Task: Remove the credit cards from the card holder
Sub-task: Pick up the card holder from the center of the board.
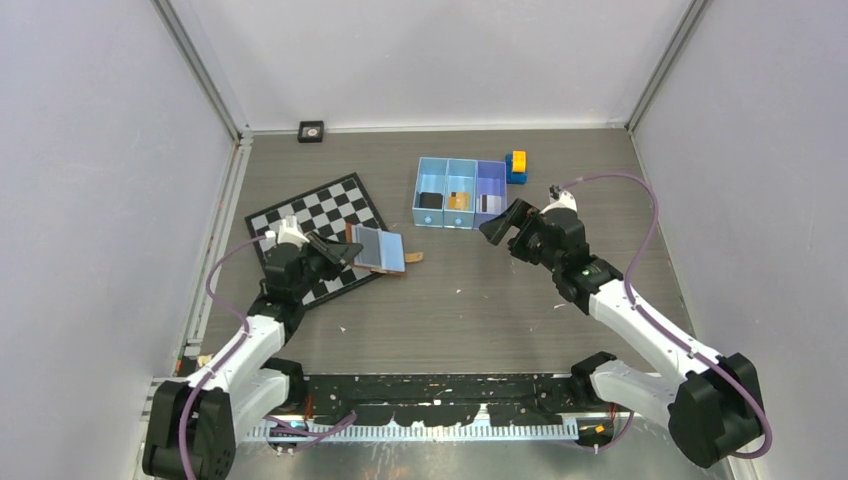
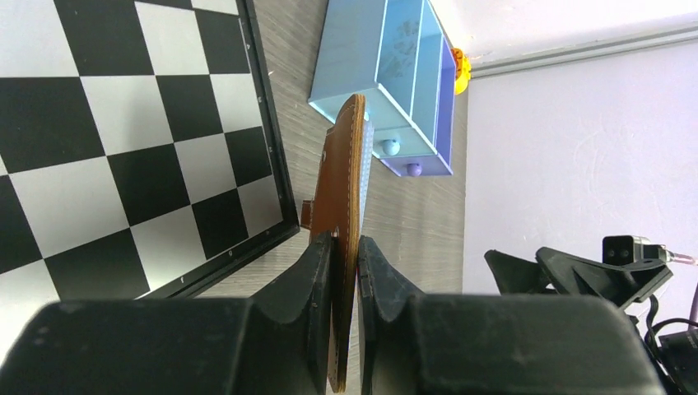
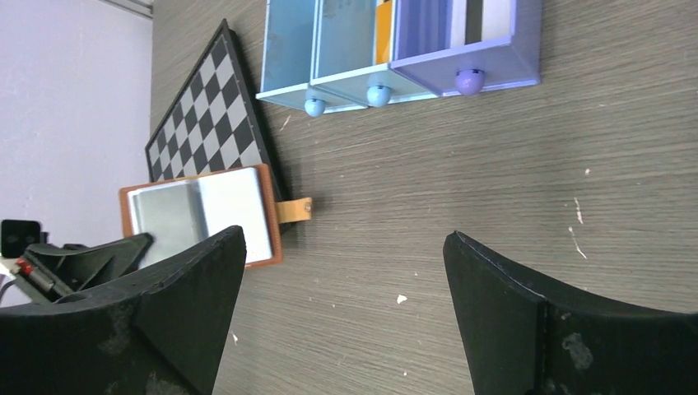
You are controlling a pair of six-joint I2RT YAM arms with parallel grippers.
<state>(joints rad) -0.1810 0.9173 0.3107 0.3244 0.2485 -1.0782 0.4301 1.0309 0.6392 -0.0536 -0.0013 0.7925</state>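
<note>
The brown card holder [image 1: 379, 249] is held open in the air above the chessboard's right corner, showing a grey and a pale panel inside [image 3: 197, 216]; I cannot tell whether these are cards. My left gripper [image 1: 350, 251] is shut on its left edge, and the left wrist view shows it edge-on [image 2: 346, 177] between the jaws [image 2: 346, 245]. Credit cards lie in the blue tray [image 1: 417, 193]: a dark one [image 1: 431, 200], an orange one [image 1: 458, 200] and a grey striped one [image 1: 489, 203]. My right gripper [image 1: 508, 228] hovers just right of the tray's front, open and holding nothing [image 3: 344, 239].
A black-and-white chessboard [image 1: 318, 228] lies under and to the left of the holder. A yellow-and-blue block [image 1: 516, 166] stands behind the tray's right end. The tray's three front knobs [image 3: 376, 95] face the arms. Grey walls enclose the table.
</note>
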